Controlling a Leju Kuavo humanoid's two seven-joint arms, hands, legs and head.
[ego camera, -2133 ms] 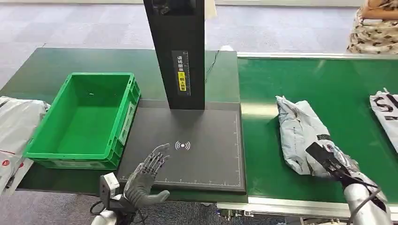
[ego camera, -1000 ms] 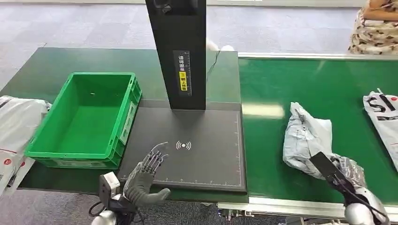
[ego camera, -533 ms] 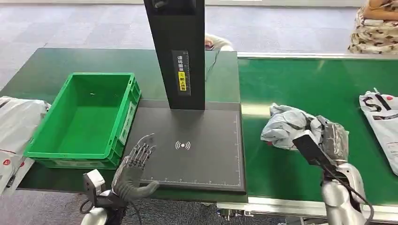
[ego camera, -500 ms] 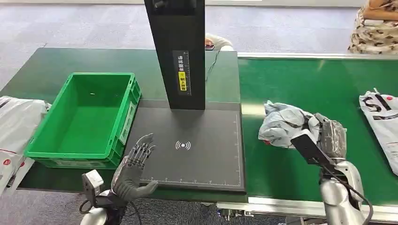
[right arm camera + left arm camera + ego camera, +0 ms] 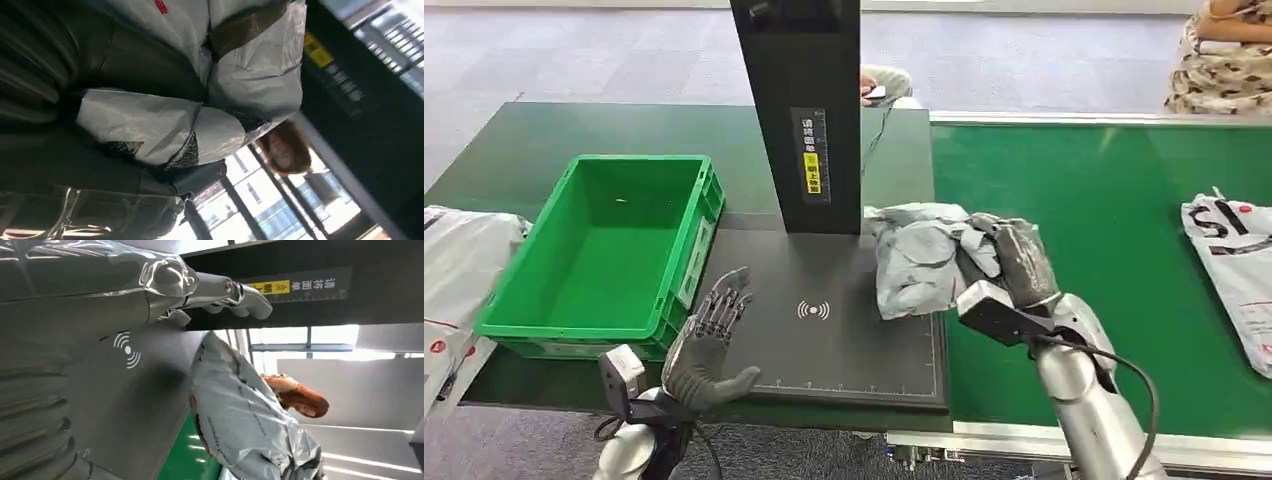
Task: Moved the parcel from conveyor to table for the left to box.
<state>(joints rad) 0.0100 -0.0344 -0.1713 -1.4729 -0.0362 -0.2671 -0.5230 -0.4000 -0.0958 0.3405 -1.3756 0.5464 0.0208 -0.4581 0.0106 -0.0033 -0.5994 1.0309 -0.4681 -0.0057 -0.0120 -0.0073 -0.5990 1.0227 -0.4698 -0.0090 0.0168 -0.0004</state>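
Item: grey parcel [image 5: 921, 255], gripped in my right hand [image 5: 1014, 262], hanging over the right edge of the black scan pad [image 5: 824, 350]. I should set it flat near the pad's centre mark, then release cleanly. Left hand [image 5: 709, 345] waits with fingers spread at the pad's front-left corner, beside the green crate [image 5: 524, 318]. Two seconds ago the parcel lay on the conveyor [image 5: 1124, 200].

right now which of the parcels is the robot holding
The crumpled grey parcel over the black pad's right edge, gripped by the right hand. The printed white one lies untouched on the belt; another sits left of the bin.
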